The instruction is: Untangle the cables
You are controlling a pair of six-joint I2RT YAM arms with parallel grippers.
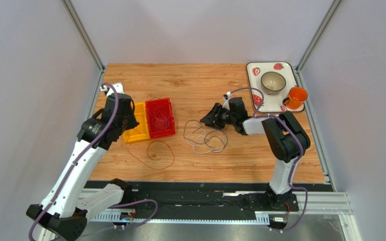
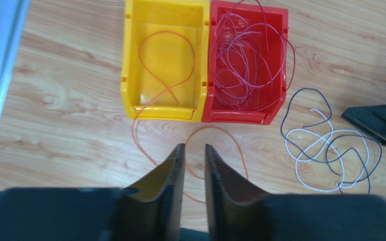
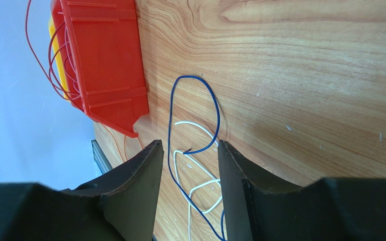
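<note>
An orange cable (image 2: 212, 127) runs from the yellow bin (image 2: 129, 65) over its front wall onto the table and loops under my left gripper (image 2: 195, 146). That gripper's jaws stand slightly apart above the loop, with nothing between them. Several pink and purple cables (image 2: 245, 60) fill the red bin (image 2: 275, 108). A dark blue cable (image 3: 170, 115) and a white cable (image 3: 195, 124) lie tangled at mid-table (image 1: 205, 138). My right gripper (image 3: 190, 144) hovers open over the tangle's far edge, touching neither cable.
A strawberry-patterned tray (image 1: 253, 68) at the back right carries a grey bowl (image 1: 273, 82) and an orange cup (image 1: 295, 97). The two bins sit side by side at the left. Metal frame posts (image 1: 84, 35) flank the table's back corners.
</note>
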